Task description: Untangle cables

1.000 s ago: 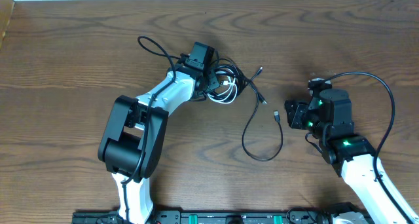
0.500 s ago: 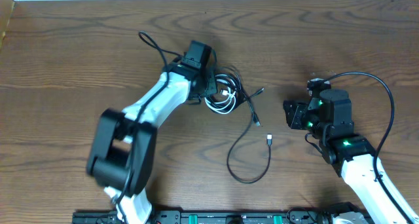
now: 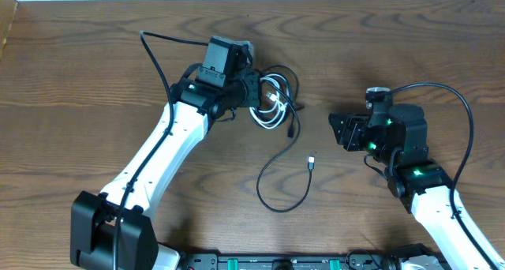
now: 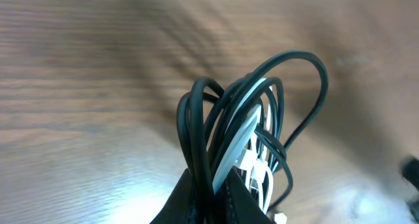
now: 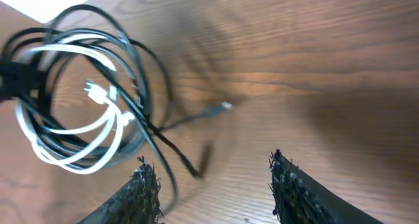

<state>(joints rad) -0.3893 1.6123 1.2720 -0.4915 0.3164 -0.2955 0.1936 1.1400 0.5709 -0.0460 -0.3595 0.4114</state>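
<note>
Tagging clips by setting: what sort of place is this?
Probably a robotics lab bench: a wooden table, a left robot arm and a right robot arm based at its near edge, and a tangle of cables. The room beyond is out of view.

In your left wrist view the worktop (image 4: 78, 86) is smeared with blur, and the bottom edge cuts off the left claw (image 4: 213, 190) beneath the cables (image 4: 203, 139).

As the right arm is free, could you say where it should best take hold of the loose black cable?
Grip the loose black cable just behind its plug, coming from the right with the open right gripper. That end lies flat on the table, apart from the bundle clamped in the left gripper, so probably nothing else gets caught.
</note>
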